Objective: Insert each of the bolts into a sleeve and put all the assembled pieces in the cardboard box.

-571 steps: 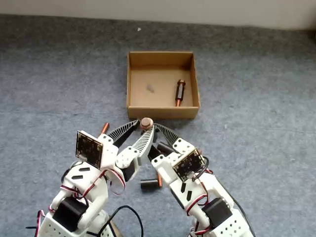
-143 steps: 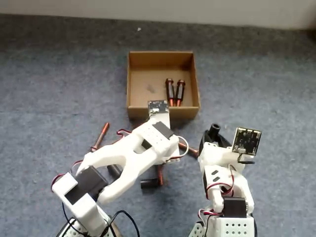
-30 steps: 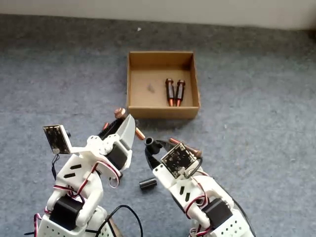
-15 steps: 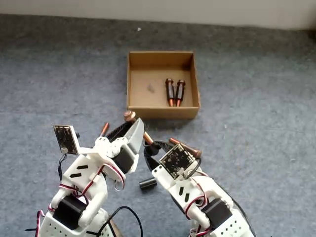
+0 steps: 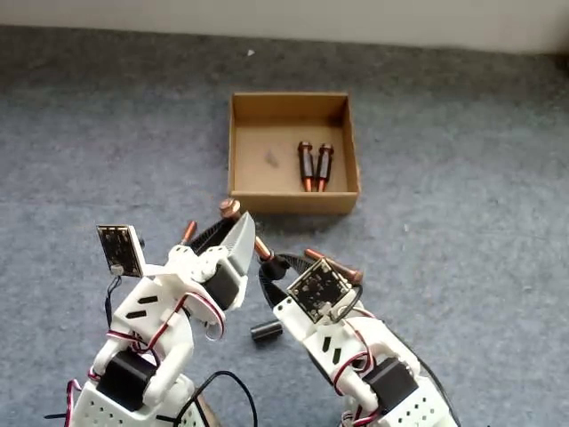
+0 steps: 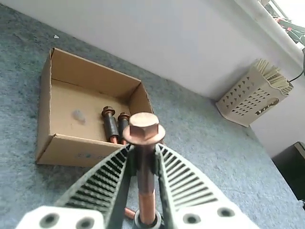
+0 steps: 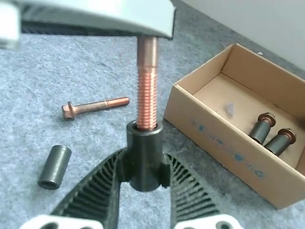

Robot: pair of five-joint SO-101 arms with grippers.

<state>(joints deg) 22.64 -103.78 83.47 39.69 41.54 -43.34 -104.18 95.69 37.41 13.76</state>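
My left gripper (image 5: 238,228) is shut on a copper bolt (image 5: 246,230), head up and shaft slanting down toward the right arm. In the left wrist view the bolt (image 6: 145,167) stands between the closed fingers. My right gripper (image 7: 144,168) is shut on a black sleeve (image 7: 144,155), and the bolt's threaded end (image 7: 147,95) sits in its mouth. The sleeve (image 5: 274,265) is held up just short of the cardboard box (image 5: 293,203). Two assembled pieces (image 5: 305,165) (image 5: 324,166) lie side by side in the box.
A loose bolt (image 5: 333,264) lies on the grey carpet beside the right arm, and another (image 5: 188,231) pokes out behind the left gripper. A spare sleeve (image 5: 266,331) lies between the arm bases. A wall runs behind the box.
Over the last few seconds my left gripper carried the bolt right, bringing its tip into the sleeve. The right gripper has barely moved.
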